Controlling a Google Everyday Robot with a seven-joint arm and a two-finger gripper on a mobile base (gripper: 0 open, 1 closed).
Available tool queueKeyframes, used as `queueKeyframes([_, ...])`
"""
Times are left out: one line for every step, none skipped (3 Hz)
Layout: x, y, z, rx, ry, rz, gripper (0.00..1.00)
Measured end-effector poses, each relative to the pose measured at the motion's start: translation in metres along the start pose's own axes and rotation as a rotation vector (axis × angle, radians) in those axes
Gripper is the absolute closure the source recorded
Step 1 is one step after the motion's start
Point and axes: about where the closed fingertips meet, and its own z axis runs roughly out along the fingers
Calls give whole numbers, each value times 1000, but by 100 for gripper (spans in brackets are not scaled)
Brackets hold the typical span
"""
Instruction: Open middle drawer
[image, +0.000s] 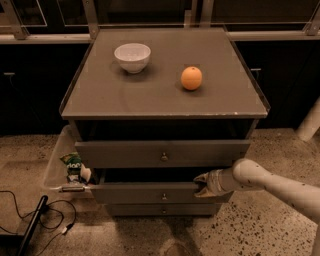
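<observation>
Big grey desk (150, 95) fills the middle of the shot, three drawers stacked under its flat top. And here's the arm (285, 187), pale and tubular, reaching in from the lower right and running low and nearly level, angled slightly up towards the drawer fronts. The top drawer (125, 153) is the widest front, with a dark gap above it. Below it is the middle drawer (140, 193), second of the three, with its small knob (163, 196) at centre and a dark strip showing over its top edge. The bottom drawer (140, 209) is the narrowest, tucked underneath. A clear bin (55, 165) leans at the desk's left side with a green packet (73, 162) in it. Up on top, a white bowl (132, 56) sits left and an orange (191, 78) right, well apart. Now the gripper (200, 185): it's right at the middle drawer's top edge, towards the right end, well clear of the knob. Whether its grip is spread or closed, I can't tell.
</observation>
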Motion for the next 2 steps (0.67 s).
queueKeyframes([0, 0, 0, 0, 0, 0, 62])
queueKeyframes([1, -1, 3, -8, -5, 7, 39])
